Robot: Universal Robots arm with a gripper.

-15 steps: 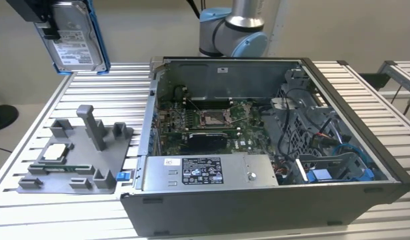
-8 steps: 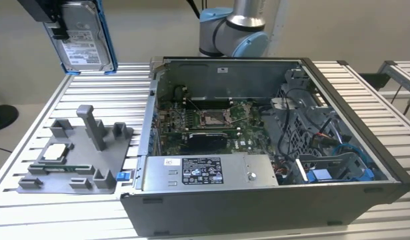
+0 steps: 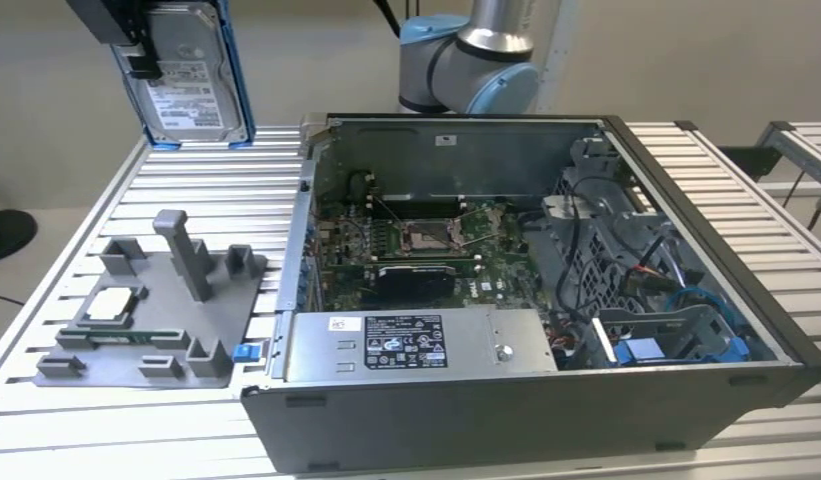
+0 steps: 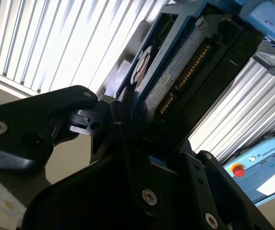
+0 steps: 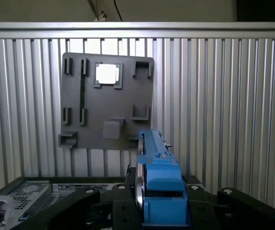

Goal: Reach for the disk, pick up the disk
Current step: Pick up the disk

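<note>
Robot's hand (image 3: pixel 143 55) is clenched on the disk (image 3: pixel 190 75) and holds it in the air, well above the table (image 3: pixel 183 175), at the exterior view's left and clear of the open computer case (image 3: pixel 517 425). In the first wrist view the hand (image 5: pixel 159 203) has a finger on each side of the disk (image 5: pixel 159 175), which shows there edge-on with a blue rail toward the camera. Far under it lies the grey fixture plate (image 5: pixel 108 108) with the small pale chip (image 5: pixel 107 73).

I think the main danger is a slip. The hand seems to grip only the upper part of the disk, so most of the weight hangs below the fingers. With a quick move or a sudden stop the disk could turn in the grip or slide out. It would then fall on the metal slats of the table, or on the fixture plate, and a hard drive does not bear such a shock well. If the arm travels low toward the case, the free lower end could also hit the case wall.

The long axis of the disk stands almost upright, a little tilted. Its free short end points down to the table, and the labelled face looks toward the exterior camera.
</note>
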